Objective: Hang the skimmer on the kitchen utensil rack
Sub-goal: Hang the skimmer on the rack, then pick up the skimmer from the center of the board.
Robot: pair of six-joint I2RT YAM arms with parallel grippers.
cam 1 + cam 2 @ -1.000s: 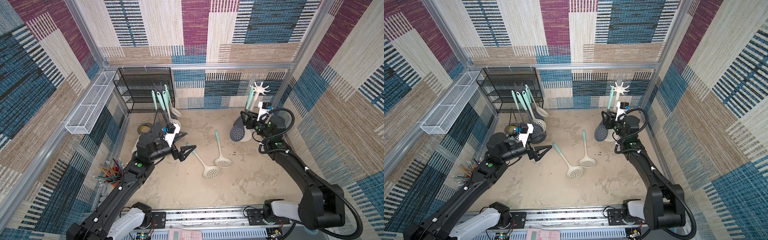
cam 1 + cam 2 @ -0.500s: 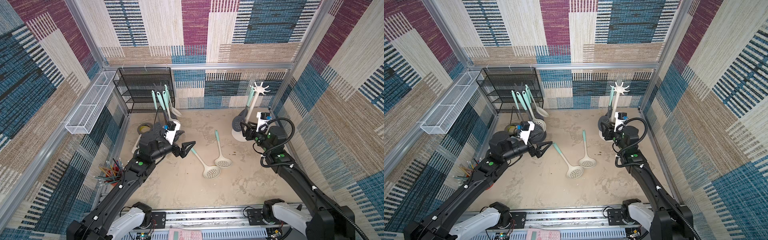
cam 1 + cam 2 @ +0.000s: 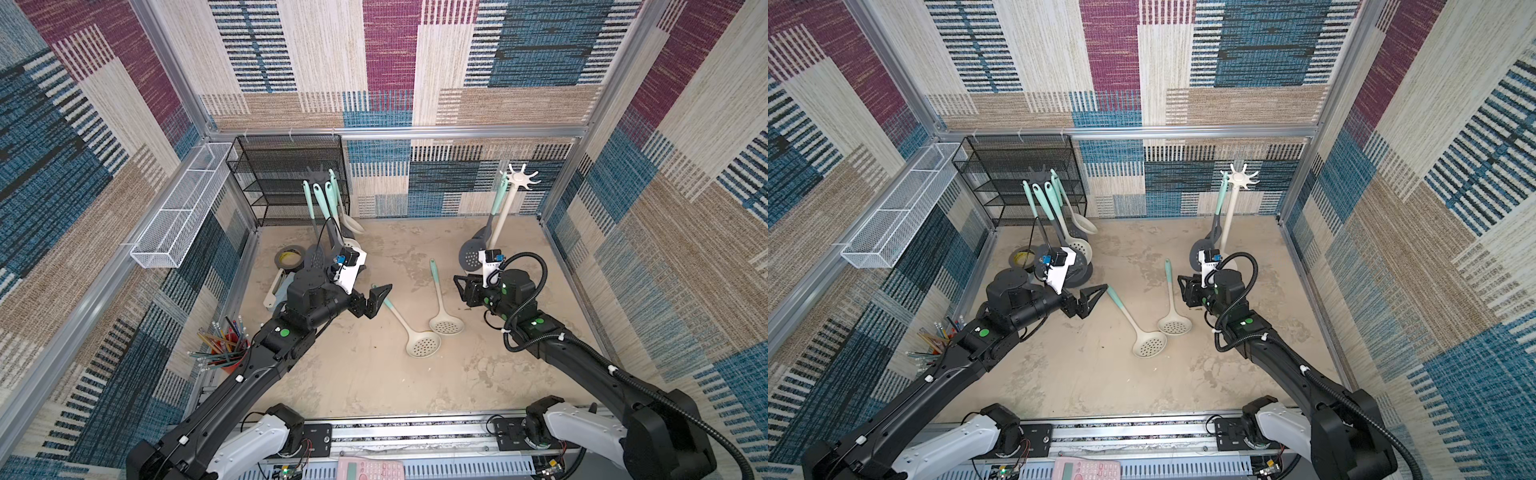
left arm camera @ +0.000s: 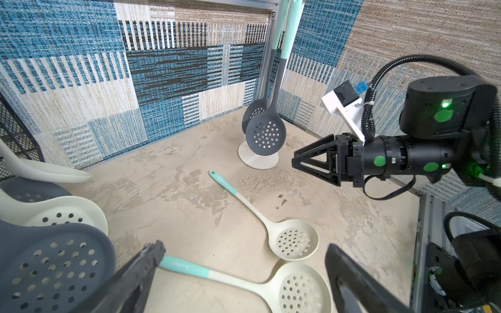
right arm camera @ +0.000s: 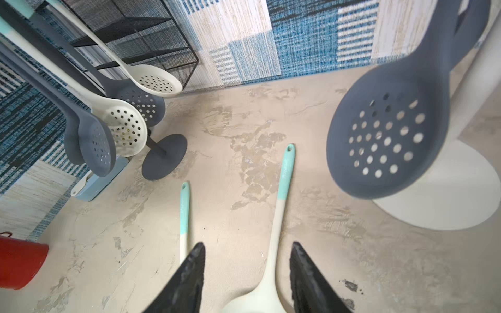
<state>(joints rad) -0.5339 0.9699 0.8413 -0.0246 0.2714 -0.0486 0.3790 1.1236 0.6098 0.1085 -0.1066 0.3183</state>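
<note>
Left wrist view: left pincer spread wide, empty, hangs over the teal handle end of the near skimmer; lower square and close on the teal. In a top view, right pincer half-open, empty, above the second skimmer mid-table. White rack at the table's 1 o'clock shows spare prongs.

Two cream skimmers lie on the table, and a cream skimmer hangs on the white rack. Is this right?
No. The left wrist view shows a grey skimmer on the white rack, not a cream one. Two cream skimmers lie on the table.
</note>
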